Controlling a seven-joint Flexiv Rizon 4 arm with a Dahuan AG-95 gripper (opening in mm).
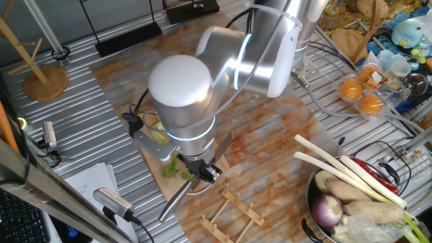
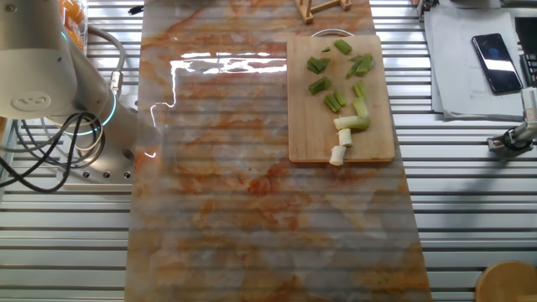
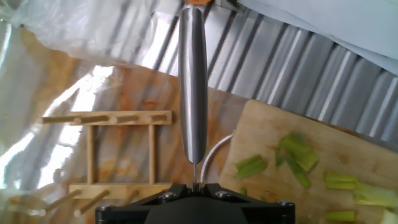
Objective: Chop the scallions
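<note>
Claw sits low centre in one fixed view, under the big grey wrist, clenched on the knife: metal handle sticks out down-left, dark blade edge pokes up-right past the wrist. In hand view the handle runs straight up frame centre from the black claw body at the bottom edge; fingertips themselves visible there, so the grip is judged from the blade being fixed between them.

Just beside the claw, up-left in one fixed view, a few green scallions bits show on a sliver of the cutting board; rest is hidden by the arm. The other fixed view shows the board in full, upper right of centre, w/ scallions spread over its middle: short green bits toward the top, pale white pieces lower down, one white bit at the bottom edge, prob. overhanging it. In hand view the board is at right, w/ green bits on it, apart from the handle.

Wooden rack lies left of the handle in hand view. Board and rack both rest on a marbled orange-grey mat over ribbed metal table. Lower right of one fixed view: a metal bowl w/ long white leek-like stalks and a red onion. Phone on paper at upper right in the other fixed view.
</note>
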